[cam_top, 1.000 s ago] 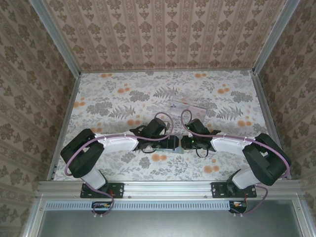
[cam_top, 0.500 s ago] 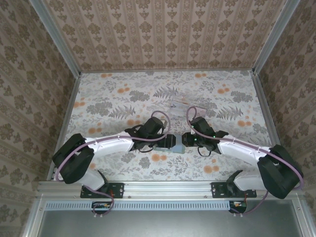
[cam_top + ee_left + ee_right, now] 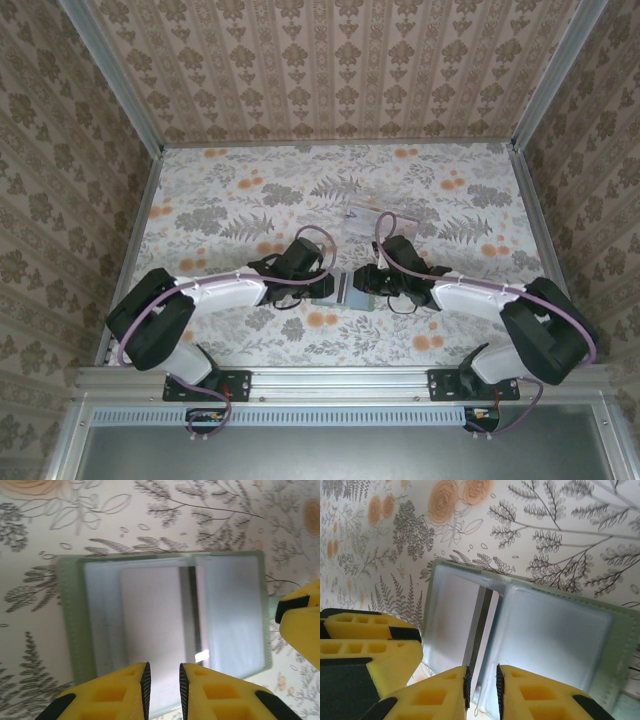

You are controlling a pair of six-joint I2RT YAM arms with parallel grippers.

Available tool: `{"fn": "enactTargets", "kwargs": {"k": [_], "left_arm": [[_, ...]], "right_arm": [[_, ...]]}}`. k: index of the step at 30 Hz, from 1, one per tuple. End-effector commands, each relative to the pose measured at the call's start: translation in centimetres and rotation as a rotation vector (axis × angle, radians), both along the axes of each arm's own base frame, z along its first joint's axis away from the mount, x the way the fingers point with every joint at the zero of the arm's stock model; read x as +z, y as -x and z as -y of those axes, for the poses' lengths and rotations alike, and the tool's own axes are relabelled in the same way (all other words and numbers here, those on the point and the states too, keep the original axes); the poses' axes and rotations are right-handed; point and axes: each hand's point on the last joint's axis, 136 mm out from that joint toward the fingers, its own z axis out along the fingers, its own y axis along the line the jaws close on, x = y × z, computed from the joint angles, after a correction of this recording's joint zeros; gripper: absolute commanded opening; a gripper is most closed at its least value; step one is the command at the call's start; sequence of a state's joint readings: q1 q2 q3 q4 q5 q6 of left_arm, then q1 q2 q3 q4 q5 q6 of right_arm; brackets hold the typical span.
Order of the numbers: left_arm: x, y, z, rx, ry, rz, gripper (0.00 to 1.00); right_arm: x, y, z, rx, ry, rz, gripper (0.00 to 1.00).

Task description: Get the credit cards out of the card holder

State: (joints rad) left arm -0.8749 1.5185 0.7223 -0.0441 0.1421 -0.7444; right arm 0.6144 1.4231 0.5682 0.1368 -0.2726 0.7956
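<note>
Left pincer (image 3: 162, 680) narrower, astride card holder (image 3: 230, 620)

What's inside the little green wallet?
The wallet lies open. A pale card sits in one pocket, and a dark stripe shows beside it by the fold. Whether more cards lie beneath it, or in the other pocket, is hidden.

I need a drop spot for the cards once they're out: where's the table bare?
Bare: the far-left table between the left wall and the clear tray; the far-right corner; the near strip between the arm bases. Crowded: the centre, where the left end effector and right end effector meet at the card holder, tray just behind.
</note>
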Motion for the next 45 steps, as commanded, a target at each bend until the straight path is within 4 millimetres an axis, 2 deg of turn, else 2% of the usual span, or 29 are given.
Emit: {"fn": "enactTargets", "kwargs": {"k": [1,13,25,30,37,45], "left_arm": [[-1.1,-0.1,-0.4,0.010,-0.006,-0.018,0.25],[-3.3,0.6,-1.4,0.037,-0.034,-0.078,0.23],[-3.2,0.8,-1.1,0.033,-0.027,-0.081,0.23],[-3.0,0.8,-1.1,0.034,-0.026,-0.078,0.22],[-2.9,0.8,-1.1,0.033,-0.026,-0.077,0.22],[-3.1,0.9,-1.7,0.046,-0.044,-0.077,0.22]], "right_arm": [[0.0,0.1,-1.7,-0.005,-0.102,-0.038,0.25],[-2.5,0.0,-2.7,-0.032,-0.118,-0.115,0.26],[-3.4,-0.1,-3.3,-0.035,-0.140,-0.146,0.24],[-3.5,0.0,-3.1,-0.041,-0.137,-0.148,0.16],[-3.6,0.2,-2.9,-0.041,-0.128,-0.150,0.00],[-3.4,0.6,-0.9,-0.069,-0.115,-0.135,0.00]]}}
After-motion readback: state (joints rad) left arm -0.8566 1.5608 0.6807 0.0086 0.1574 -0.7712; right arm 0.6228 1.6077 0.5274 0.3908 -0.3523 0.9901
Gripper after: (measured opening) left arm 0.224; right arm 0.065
